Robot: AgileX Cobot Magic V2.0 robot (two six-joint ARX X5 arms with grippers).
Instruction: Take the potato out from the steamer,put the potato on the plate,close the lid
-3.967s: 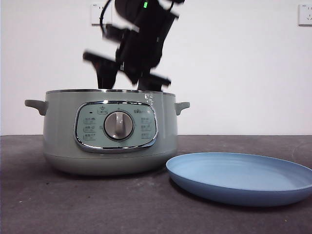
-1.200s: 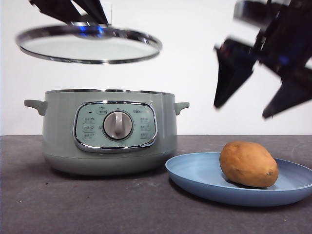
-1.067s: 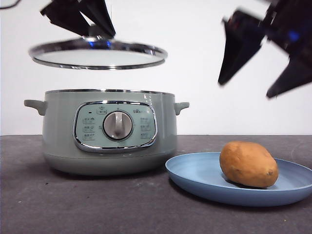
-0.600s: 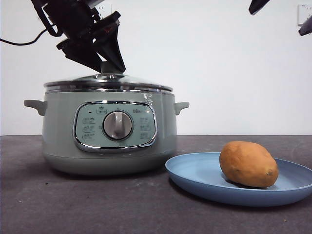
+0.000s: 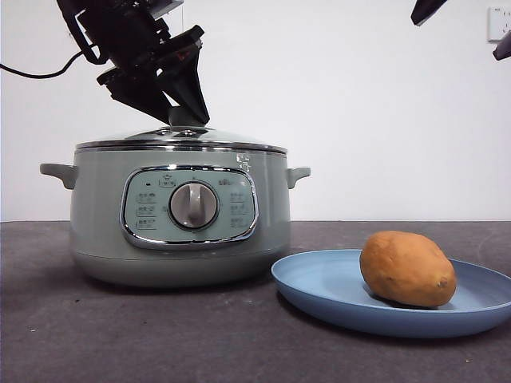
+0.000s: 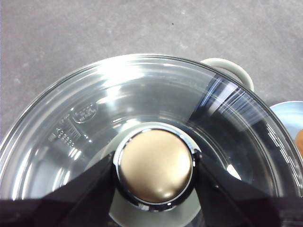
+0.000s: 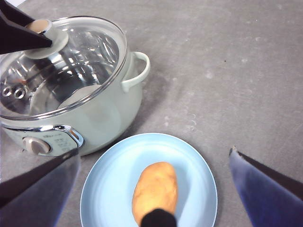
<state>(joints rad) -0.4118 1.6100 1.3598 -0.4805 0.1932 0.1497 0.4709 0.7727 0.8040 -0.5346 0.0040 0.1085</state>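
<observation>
The sage-green steamer (image 5: 180, 215) stands on the left with the glass lid (image 5: 223, 140) seated flat on its rim. My left gripper (image 5: 185, 118) is directly above it, jaws shut on the lid's knob (image 6: 155, 164), with the lid's glass (image 6: 142, 94) around it. The orange-brown potato (image 5: 407, 269) lies on the blue plate (image 5: 335, 291), right of the steamer. My right gripper (image 5: 461, 24) is open and empty, high above the plate. Its wrist view shows the potato (image 7: 155, 189), the plate (image 7: 113, 184), the steamer (image 7: 109, 113) and the lid (image 7: 80, 61).
The dark grey table (image 5: 160, 335) runs to a white wall. A black cable (image 5: 40, 70) trails from the left arm. A wall socket (image 5: 499, 24) is at the top right.
The left gripper lowered the lid from above the steamer onto its rim, where it now sits flat. The right gripper rose to the top right corner. The potato, absent at first, stays on the plate.
</observation>
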